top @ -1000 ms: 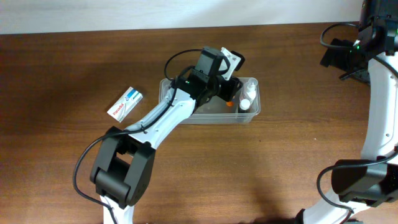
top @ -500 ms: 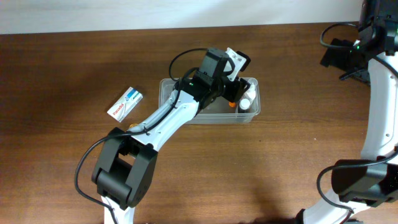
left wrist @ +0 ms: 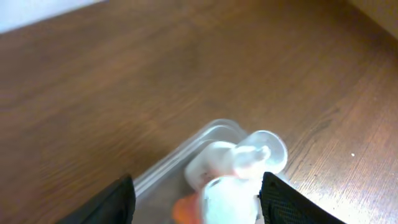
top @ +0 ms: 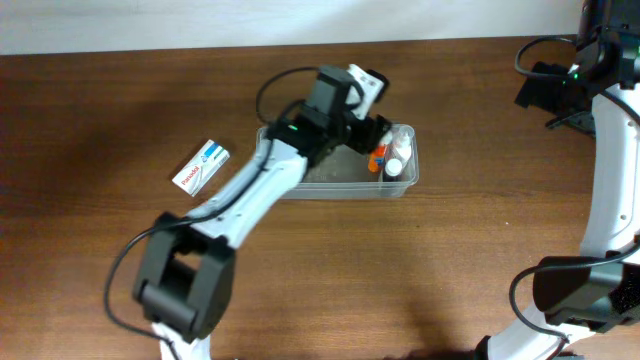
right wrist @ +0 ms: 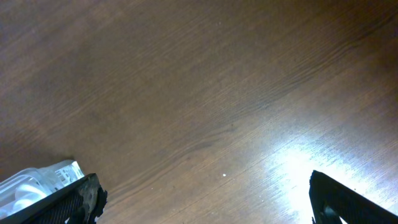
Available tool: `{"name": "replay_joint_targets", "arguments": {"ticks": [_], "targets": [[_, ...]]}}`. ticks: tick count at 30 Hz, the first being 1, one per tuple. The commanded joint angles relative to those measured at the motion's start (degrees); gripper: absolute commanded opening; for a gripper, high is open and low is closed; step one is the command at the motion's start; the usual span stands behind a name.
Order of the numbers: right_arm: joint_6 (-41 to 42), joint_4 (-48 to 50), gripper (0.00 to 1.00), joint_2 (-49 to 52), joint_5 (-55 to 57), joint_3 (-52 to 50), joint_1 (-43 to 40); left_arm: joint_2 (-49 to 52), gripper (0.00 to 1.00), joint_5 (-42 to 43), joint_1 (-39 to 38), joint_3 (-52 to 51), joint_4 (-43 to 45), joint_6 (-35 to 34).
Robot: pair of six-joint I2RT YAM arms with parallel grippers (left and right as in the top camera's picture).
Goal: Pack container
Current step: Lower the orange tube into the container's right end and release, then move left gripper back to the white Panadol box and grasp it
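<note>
The container (top: 330, 172), a clear tub, lies mid-table. At its right end lie a white bottle (top: 399, 158) and an orange bottle with a white cap (top: 378, 156). My left gripper (top: 366, 131) hovers over that end, open. In the left wrist view the blurred white bottle (left wrist: 231, 190) and orange bottle (left wrist: 185, 210) show below the left gripper (left wrist: 196, 202), close by its right finger with a gap on the left. The container rim (left wrist: 180, 155) shows there too. My right gripper (right wrist: 208, 202) is open over bare table.
A small white box (top: 201, 166) with red and blue print lies left of the container. The right arm (top: 600, 150) stands at the far right edge. A corner of the container (right wrist: 37, 180) shows at the lower left of the right wrist view.
My left gripper's jaws have gone from shut to open over the container's right end, and the arm has drawn back a little to the left. The right arm has not moved.
</note>
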Motion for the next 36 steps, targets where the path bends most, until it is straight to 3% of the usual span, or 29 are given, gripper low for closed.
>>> {"name": "replay_joint_targets", "arguments": {"ticks": [1,7,11,17,24,36], "targets": [[0.7,0.0,0.98,-0.4,0.7,0.7,-0.2,-8.3,0.66,-1.6,4.5,1.6,-3.0,0.5],[0.7,0.0,0.98,-0.4,0.7,0.7,-0.2,-15.9,0.81,-13.6,13.5,1.6,-14.4,2.1],[0.7,0.0,0.98,-0.4,0.7,0.7,-0.2,-16.4,0.92,-14.3,20.0,1.6,-20.1,5.2],[0.7,0.0,0.98,-0.4,0.7,0.7,-0.2,-12.9,0.92,-14.4,26.2,1.6,-25.3,11.5],[0.7,0.0,0.98,-0.4,0.7,0.7,-0.2,-7.6,0.93,-16.7,28.4,1.6,-29.3,16.7],[0.7,0.0,0.98,-0.4,0.7,0.7,-0.2,0.2,0.94,-21.9,28.8,1.6,-38.7,19.9]]}}
